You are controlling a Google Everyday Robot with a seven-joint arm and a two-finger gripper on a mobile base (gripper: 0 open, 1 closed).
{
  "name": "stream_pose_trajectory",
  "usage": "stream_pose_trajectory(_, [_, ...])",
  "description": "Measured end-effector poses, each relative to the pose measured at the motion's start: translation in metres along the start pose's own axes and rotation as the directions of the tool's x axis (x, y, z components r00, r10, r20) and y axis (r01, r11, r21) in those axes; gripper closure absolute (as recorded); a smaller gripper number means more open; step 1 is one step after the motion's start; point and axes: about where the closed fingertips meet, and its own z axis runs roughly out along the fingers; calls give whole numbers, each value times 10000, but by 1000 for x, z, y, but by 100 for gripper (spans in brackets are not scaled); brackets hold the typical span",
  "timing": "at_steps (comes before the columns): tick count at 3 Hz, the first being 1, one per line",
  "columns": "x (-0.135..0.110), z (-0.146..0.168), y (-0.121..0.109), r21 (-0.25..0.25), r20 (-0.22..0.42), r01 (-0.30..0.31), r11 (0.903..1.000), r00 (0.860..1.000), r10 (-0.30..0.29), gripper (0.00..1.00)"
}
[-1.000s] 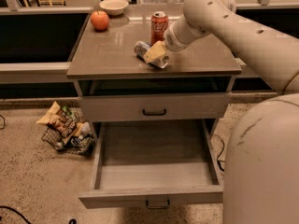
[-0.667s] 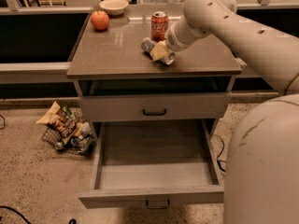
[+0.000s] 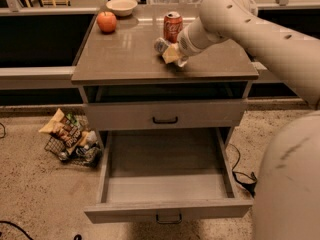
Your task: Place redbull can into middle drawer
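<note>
The redbull can (image 3: 160,45), slim and silver, is tilted just above the cabinet top (image 3: 125,59), in front of the red Coca-Cola can (image 3: 173,26). My gripper (image 3: 170,53) reaches in from the right and is shut on the redbull can, its yellowish fingers (image 3: 172,55) covering most of the can. The middle drawer (image 3: 165,184) is pulled wide open below. Its grey floor is bare and its small black handle (image 3: 168,218) is on the front, near the bottom edge of the view.
A closed grey drawer front with a black handle (image 3: 165,120) sits above the open one. An apple (image 3: 106,22) and a white bowl (image 3: 122,6) stand at the back left of the top. A wire basket of snack bags (image 3: 70,136) is on the floor left. A cable (image 3: 242,176) lies right.
My gripper and the redbull can have moved a little to the right and back, towards the Coca-Cola can. The can is now in the grip. The drawer has not moved.
</note>
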Motion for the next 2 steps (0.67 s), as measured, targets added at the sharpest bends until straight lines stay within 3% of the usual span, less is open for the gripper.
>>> stream_pose_trajectory(1, [-13,-30,8,-232,1079,347,9991,9937,-320,100])
stream_pose_trajectory(2, [-19,-54,22,-902,2178,811,9926,9742,-598,100])
